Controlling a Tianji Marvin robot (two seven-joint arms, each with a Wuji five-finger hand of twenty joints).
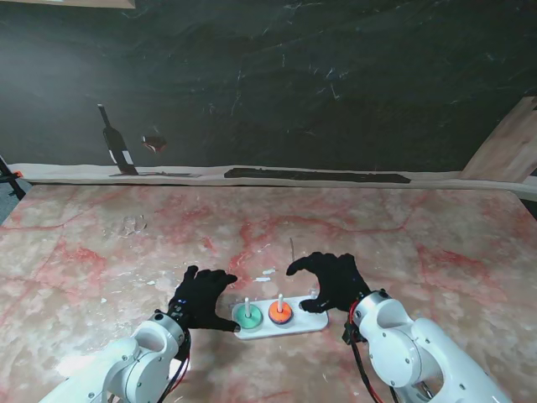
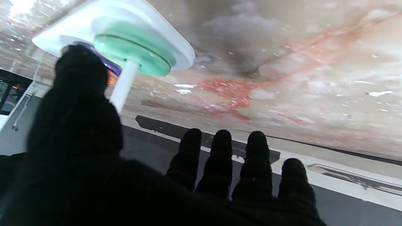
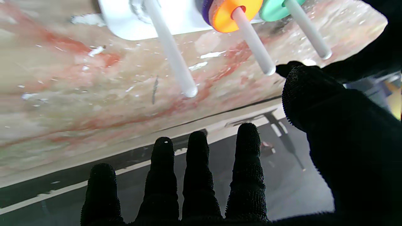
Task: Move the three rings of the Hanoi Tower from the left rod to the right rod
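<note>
A white Hanoi base (image 1: pixel 294 323) lies on the marble table close to me. A green ring (image 1: pixel 247 316) sits on its left rod. An orange ring (image 1: pixel 280 312) rests on a purple one on the middle rod. The right rod (image 3: pixel 171 50) is bare and partly hidden behind my right hand in the stand view. My left hand (image 1: pixel 204 297) is open, arched just left of the base, its thumb near the green ring (image 2: pixel 135 51). My right hand (image 1: pixel 332 281) is open, hovering over the base's right end with nothing in it. The orange ring (image 3: pixel 234 12) shows in the right wrist view.
The marble table (image 1: pixel 419 243) spreads wide around the base. A black wall stands behind its far edge, with a wooden board (image 1: pixel 512 147) leaning at the far right. Small white flecks (image 1: pixel 264 274) lie just beyond the base.
</note>
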